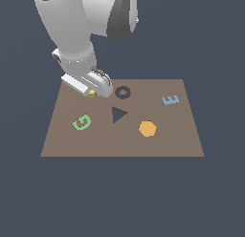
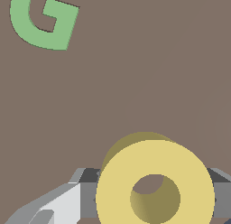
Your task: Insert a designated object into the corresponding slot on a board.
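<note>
I'm seeing the gripper [image 1: 92, 92] clamping the yellow ring [image 2: 154, 186], mostly hiding it in the exterior view.

Exterior view overlooks the board [image 1: 122, 140]; wrist view looks down close.

The arm [image 1: 81, 21] is glossy white with rounded links and a dark grey joint cap; the gripper [image 1: 93, 91] seems light grey, with darker fingers [image 2: 90, 175].
</note>
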`<state>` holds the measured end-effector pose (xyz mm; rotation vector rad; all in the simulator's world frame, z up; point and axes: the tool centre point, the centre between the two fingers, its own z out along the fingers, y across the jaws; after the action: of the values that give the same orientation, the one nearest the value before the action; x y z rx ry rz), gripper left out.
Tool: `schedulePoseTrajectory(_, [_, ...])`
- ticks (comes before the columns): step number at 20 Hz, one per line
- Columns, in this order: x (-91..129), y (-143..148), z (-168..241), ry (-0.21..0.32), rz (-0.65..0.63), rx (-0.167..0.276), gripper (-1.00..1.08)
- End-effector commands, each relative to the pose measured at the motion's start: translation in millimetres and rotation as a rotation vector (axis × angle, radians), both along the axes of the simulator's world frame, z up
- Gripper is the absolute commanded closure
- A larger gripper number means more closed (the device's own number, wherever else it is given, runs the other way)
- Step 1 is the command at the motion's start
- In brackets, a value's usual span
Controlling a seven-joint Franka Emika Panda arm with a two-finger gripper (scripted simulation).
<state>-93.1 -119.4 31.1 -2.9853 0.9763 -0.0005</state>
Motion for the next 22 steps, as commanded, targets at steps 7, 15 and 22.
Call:
schedulePoseTrajectory(7, [11, 4, 1, -0.001, 0.185, 0.0, 1.08])
schedulePoseTrajectory(15, [27, 15, 2, -0.001, 0.48, -0.001, 1.08])
schedulePoseTrajectory(22, [41, 32, 4, -0.001, 0.817, -0.001, 1.08])
